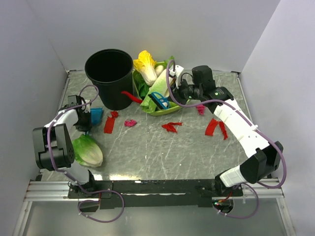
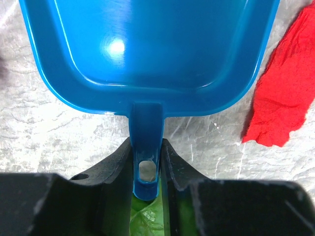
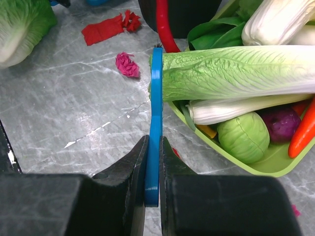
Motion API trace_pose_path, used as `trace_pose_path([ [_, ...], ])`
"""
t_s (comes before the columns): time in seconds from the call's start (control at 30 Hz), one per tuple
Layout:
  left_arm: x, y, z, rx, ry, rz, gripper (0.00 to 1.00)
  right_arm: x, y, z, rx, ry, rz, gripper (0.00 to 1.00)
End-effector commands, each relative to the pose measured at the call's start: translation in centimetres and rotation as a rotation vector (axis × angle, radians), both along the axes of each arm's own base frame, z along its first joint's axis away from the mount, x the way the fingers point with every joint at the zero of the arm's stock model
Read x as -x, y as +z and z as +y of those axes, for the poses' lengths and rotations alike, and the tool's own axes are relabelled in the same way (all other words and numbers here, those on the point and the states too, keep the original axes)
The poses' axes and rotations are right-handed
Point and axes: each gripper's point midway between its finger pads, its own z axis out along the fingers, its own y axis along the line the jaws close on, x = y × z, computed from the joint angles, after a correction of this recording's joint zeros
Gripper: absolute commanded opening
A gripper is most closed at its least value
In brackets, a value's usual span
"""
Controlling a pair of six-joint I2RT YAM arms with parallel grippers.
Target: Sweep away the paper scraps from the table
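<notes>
Currently the paper scraps (image 1: 171,127) lie scattered across the middle band of the table (image 1: 152,155), none touching another. There is a red strip (image 1: 109,123) and a magenta wad (image 1: 130,123) left of centre and a crumpled red piece at centre. A larger red piece (image 1: 215,127) lies toward the right, with a small magenta bit (image 1: 200,109) just behind it, under the right arm. At the left, the left gripper (image 2: 146,147) is pinched on the stub handle of a blue dustpan (image 2: 147,44). The pan's mouth points away from the arm and the red strip is just beside its right corner. Cannot tell whether the pan rests on the surface. The right gripper (image 3: 153,147) is clamped on a thin blue tool (image 3: 156,98), seen edge-on from the wrist. The tool's far end is against a long pale-green leaf at the rim of the green tray (image 3: 236,164), which is packed with vegetables. A black bucket (image 1: 109,73) stands at the back left, with a red chili pepper (image 1: 132,97) between it and the tray. A lettuce head (image 1: 87,150) lies at the near left, beside the left arm.
</notes>
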Motion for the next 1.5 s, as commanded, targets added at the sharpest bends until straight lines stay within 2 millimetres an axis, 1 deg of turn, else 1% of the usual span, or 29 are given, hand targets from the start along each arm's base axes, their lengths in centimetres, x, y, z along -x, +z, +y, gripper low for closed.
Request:
trace_pose_path([
  [0.0, -1.4, 2.0, 0.0, 0.008, -0.015, -0.067, 0.04, 0.1, 2.6, 0.2, -0.025, 0.011, -0.081, 0.0],
  [0.17, -1.6, 3.4, 0.3, 0.011, 0.005, -0.096, 0.01, 0.2, 2.9, 0.1, -0.02, 0.013, -0.085, 0.0],
  [0.2, -1.6, 3.8, 0.4, 0.012, 0.01, -0.105, 0.01, 0.1, 3.3, 0.2, -0.023, 0.017, -0.095, 0.0],
  [0.4, -1.8, 7.2, 1.3, 0.016, 0.041, -0.178, 0.01, -0.2, 3.7, 0.7, -0.024, 0.04, -0.106, 0.0],
  [0.43, -1.5, 7.4, 1.2, 0.021, 0.046, -0.173, 0.01, -0.2, 3.4, 1.0, -0.021, 0.044, -0.097, 0.0],
  [0.53, -0.9, 8.6, 1.3, 0.033, 0.057, -0.179, 0.01, 0.1, 3.4, 1.9, -0.022, 0.071, -0.096, 0.0],
  [0.63, -0.4, 9.8, 1.9, 0.035, 0.085, -0.202, 0.01, 0.2, 3.3, 2.8, -0.02, 0.088, -0.104, 0.0],
  [0.67, -0.4, 10.3, 2.4, 0.034, 0.103, -0.216, 0.01, 0.3, 3.5, 3.2, -0.026, 0.096, -0.108, 0.0],
  [0.73, -0.2, 11.2, 2.5, 0.049, 0.122, -0.238, 0.01, 0.3, 3.3, 4.0, -0.023, 0.11, -0.105, 0.0],
  [0.77, -0.1, 11.8, 2.9, 0.051, 0.141, -0.253, 0.01, 0.2, 3.5, 4.3, -0.025, 0.114, -0.112, 0.0],
  [0.83, 0.0, 13.3, 3.1, 0.064, 0.155, -0.297, 0.01, 0.2, 3.3, 5.2, -0.027, 0.138, -0.108, 0.0],
  [0.87, 0.2, 14.2, 2.9, 0.063, 0.152, -0.318, 0.01, 0.2, 3.6, 5.7, -0.033, 0.148, -0.118, 0.0],
  [0.9, 0.3, 14.7, 3.0, 0.061, 0.151, -0.329, 0.01, 0.0, 3.1, 6.3, -0.031, 0.158, -0.111, 0.0],
  [0.97, 0.5, 16.3, 3.0, 0.066, 0.184, -0.373, 0.01, 0.3, 3.4, 7.9, -0.049, 0.191, -0.11, 0.0],
  [1.0, 0.5, 16.9, 2.9, 0.064, 0.193, -0.391, 0.01, -0.3, 2.6, 8.8, -0.051, 0.196, -0.092, 0.0],
  [1.03, 0.5, 17.6, 3.1, 0.057, 0.198, -0.413, 0.01, -0.3, 2.4, 9.7, -0.059, 0.206, -0.077, 0.0],
  [1.07, 0.8, 18.7, 3.0, 0.048, 0.196, -0.448, 0.01, -0.4, 3.3, 10.6, -0.088, 0.202, -0.064, 0.0],
  [1.1, 0.7, 19.5, 3.1, 0.04, 0.201, -0.479, 0.01, -1.2, 1.8, 11.8, -0.083, 0.201, -0.025, 0.0],
  [1.13, 0.8, 20.0, 3.2, 0.031, 0.21, -0.501, 0.01, -1.3, 1.7, 12.8, -0.092, 0.205, -0.011, 0.0],
  [1.17, 1.2, 21.2, 3.5, 0.008, 0.238, -0.544, 0.01, -1.1, 2.8, 14.3, -0.121, 0.214, -0.005, 0.0],
  [1.2, 1.0, 22.2, 3.7, -0.006, 0.251, -0.593, 0.01, -1.7, 1.0, 15.7, -0.11, 0.217, 0.032, 0.0],
  [1.23, 1.1, 22.6, 3.6, -0.012, 0.254, -0.618, 0.01, -1.9, 0.7, 16.8, -0.116, 0.223, 0.037, 0.0],
  [1.27, 1.5, 23.6, 3.9, -0.044, 0.281, -0.648, 0.01, -1.6, 1.9, 18.5, -0.147, 0.236, 0.033, 0.0],
  [1.3, 1.5, 23.9, 3.8, -0.069, 0.288, -0.658, 0.01, -2.3, -0.2, 20.0, -0.137, 0.233, 0.073, 0.0],
  [1.33, 1.2, 24.4, 2.6, -0.075, 0.259, -0.67, 0.01, -2.6, -0.4, 21.0, -0.151, 0.232, 0.086, 0.0],
  [1.37, 1.4, 25.0, 2.2, -0.078, 0.266, -0.694, 0.01, -2.8, 0.9, 22.3, -0.198, 0.226, 0.101, 0.0],
  [1.4, 1.4, 25.4, 1.9, -0.068, 0.264, -0.714, 0.01, -3.1, -1.4, 23.7, -0.193, 0.228, 0.156, 0.0],
  [1.43, 1.2, 25.9, 1.6, -0.057, 0.258, -0.745, 0.01, -3.1, -1.6, 24.8, -0.217, 0.23, 0.177, 0.0],
  [1.47, 1.3, 26.8, 1.4, -0.05, 0.262, -0.781, 0.01, -3.4, -0.7, 25.9, -0.28, 0.213, 0.21, 0.0],
])
